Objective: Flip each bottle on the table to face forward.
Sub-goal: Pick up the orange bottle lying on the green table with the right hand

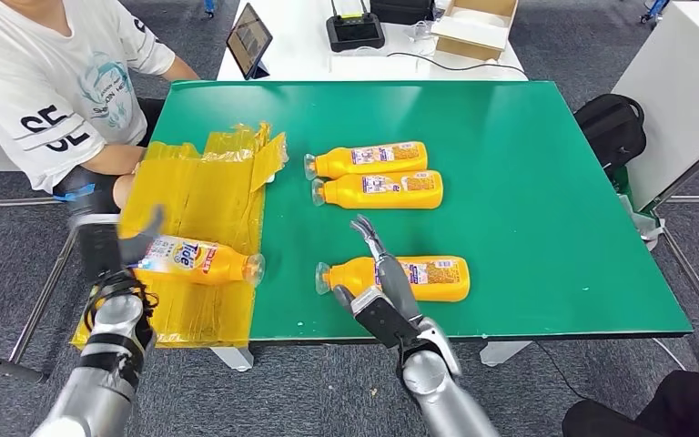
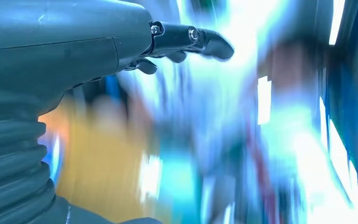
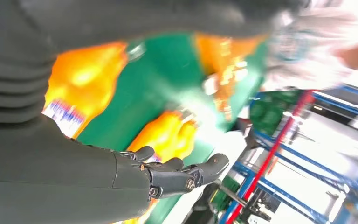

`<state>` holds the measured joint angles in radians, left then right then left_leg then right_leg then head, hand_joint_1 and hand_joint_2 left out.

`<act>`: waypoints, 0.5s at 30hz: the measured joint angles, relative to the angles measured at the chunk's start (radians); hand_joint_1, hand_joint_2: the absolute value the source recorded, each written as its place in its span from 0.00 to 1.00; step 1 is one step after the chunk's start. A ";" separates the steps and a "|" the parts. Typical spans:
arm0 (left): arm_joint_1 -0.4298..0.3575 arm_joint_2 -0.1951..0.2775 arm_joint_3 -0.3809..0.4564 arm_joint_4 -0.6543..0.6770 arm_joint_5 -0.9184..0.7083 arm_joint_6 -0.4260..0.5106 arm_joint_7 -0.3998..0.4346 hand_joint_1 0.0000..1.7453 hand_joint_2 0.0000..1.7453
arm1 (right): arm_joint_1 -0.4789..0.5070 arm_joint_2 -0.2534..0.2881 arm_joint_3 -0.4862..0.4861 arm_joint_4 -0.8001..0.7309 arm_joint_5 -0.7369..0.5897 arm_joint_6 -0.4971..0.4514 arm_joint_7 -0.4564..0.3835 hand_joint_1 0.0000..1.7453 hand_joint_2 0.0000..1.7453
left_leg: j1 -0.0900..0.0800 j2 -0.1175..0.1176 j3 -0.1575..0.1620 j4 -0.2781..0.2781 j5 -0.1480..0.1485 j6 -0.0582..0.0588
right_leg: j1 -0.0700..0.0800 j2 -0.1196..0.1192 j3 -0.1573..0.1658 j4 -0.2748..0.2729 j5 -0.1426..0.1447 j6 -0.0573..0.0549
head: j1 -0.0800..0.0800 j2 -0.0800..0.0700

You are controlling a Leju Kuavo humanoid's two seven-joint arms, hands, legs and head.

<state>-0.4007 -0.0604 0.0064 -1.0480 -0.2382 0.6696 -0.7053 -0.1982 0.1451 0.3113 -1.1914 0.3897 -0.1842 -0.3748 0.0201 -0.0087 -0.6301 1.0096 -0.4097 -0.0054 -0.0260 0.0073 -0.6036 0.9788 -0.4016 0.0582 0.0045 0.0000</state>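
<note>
Left hand [image 1: 126, 238] hovers above glossy orange Tide bottle [image 1: 202, 260] over crinkled yellow plastic sheet [image 1: 202, 196].

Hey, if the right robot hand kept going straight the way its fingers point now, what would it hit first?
Probably nothing at first: the right robot hand lies over the nearest bottle, fingers aimed up the green table. Further on, the line seems to pass above the two paired bottles, though depth is uncertain.
</note>
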 joint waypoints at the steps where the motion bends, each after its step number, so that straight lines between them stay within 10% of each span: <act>1: 0.029 -0.015 -0.004 -0.067 -0.022 0.086 0.000 0.00 1.00 | -0.006 -0.021 0.000 0.000 0.031 0.003 0.019 0.00 1.00 | 0.000 0.000 0.000 0.000 0.000 0.000 | 0.000 0.000 0.000 0.000 0.000 0.000 | 0.000 0.000; 15: 0.205 -0.058 -0.103 -0.434 0.019 0.029 0.002 0.00 1.00 | -0.037 -0.238 0.000 -0.051 0.192 0.147 0.229 0.00 1.00 | 0.001 -0.001 -0.003 0.000 -0.001 0.001 | 0.001 -0.001 -0.002 0.000 -0.001 0.000 | 0.000 0.000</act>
<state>-0.1955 -0.1186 -0.0965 -1.4824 -0.2196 0.6987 -0.7028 -0.2353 -0.0933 0.3118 -1.2428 0.5814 -0.0371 -0.1454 0.0210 -0.0095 -0.6336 1.0097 -0.4105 -0.0048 -0.0245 0.0062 -0.6060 0.9785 -0.4022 0.0584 0.0045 0.0000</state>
